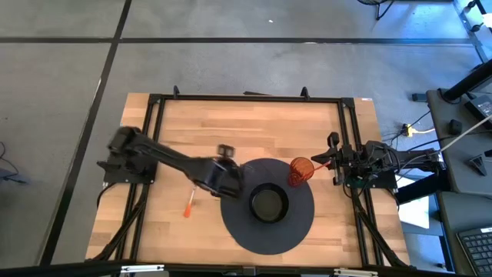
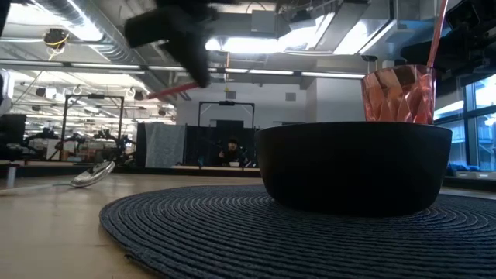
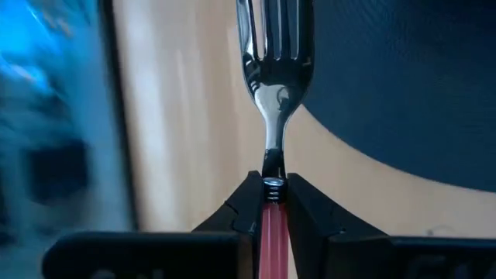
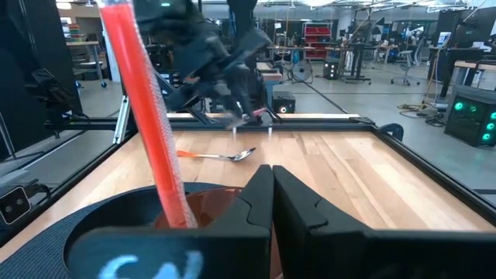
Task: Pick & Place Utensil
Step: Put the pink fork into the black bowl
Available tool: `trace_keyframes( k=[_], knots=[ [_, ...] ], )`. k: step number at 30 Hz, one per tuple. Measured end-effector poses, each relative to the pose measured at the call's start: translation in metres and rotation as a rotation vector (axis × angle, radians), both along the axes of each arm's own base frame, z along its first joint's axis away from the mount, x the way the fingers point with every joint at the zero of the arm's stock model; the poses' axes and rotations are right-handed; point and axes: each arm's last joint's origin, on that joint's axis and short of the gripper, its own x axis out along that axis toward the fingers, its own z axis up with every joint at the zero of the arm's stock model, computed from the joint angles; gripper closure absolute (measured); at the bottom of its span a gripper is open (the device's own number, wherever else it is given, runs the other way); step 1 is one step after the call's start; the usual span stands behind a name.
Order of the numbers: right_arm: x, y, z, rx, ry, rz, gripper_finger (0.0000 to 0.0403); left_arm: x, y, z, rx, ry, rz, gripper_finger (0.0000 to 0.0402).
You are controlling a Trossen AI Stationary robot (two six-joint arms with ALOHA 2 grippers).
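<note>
We see even overhead light on the table [image 1: 254, 123], soft shadows. Left arm [image 1: 173, 160] motion-blurred in high, low and right wrist views. Ceiling lights [image 2: 256, 39] glare in low view; bowl [image 2: 353, 167] backlit, dark. Fork [image 3: 273, 70] shows bright reflections, background smeared.

Red cup [image 1: 299, 171] beside bowl [image 1: 269, 203], on placemat [image 1: 301, 225].

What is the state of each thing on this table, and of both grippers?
fork: in the air, handle held by left gripper, fingers shut.
spoon: lying flat on the wood, untouched.
cup: upright, red straw standing in it.
bowl: upright on the placemat.
right gripper: fingers shut, near the cup.
</note>
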Motion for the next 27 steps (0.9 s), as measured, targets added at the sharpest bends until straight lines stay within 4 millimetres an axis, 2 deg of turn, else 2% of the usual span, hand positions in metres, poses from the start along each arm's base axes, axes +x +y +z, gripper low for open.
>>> trace_keyframes(
  k=[6, 10, 13, 18, 27],
  knots=[
    [0.0, 0.0, 0.0, 0.0, 0.0, 0.001, 0.04, 0.05, -0.035, -0.012, 0.255, 0.153, -0.271, 0.037],
    [0.0, 0.0, 0.0, 0.0, 0.0, 0.001, 0.0393, 0.072, -0.055, -0.033, 0.384, 0.294, -0.45, 0.037],
    [0.0, 0.0, 0.0, 0.001, 0.0, 0.001, 0.039, 0.085, -0.063, -0.051, 0.487, 0.398, -0.541, 0.037],
    [0.0, 0.0, 0.0, 0.001, 0.0, 0.001, 0.0388, 0.099, -0.068, -0.076, 0.678, 0.513, -0.584, 0.037],
    [0.0, 0.0, 0.0, -0.001, 0.0, 0.001, 0.0387, 0.103, -0.07, -0.083, 0.729, 0.586, -0.64, 0.037]
  ],
)
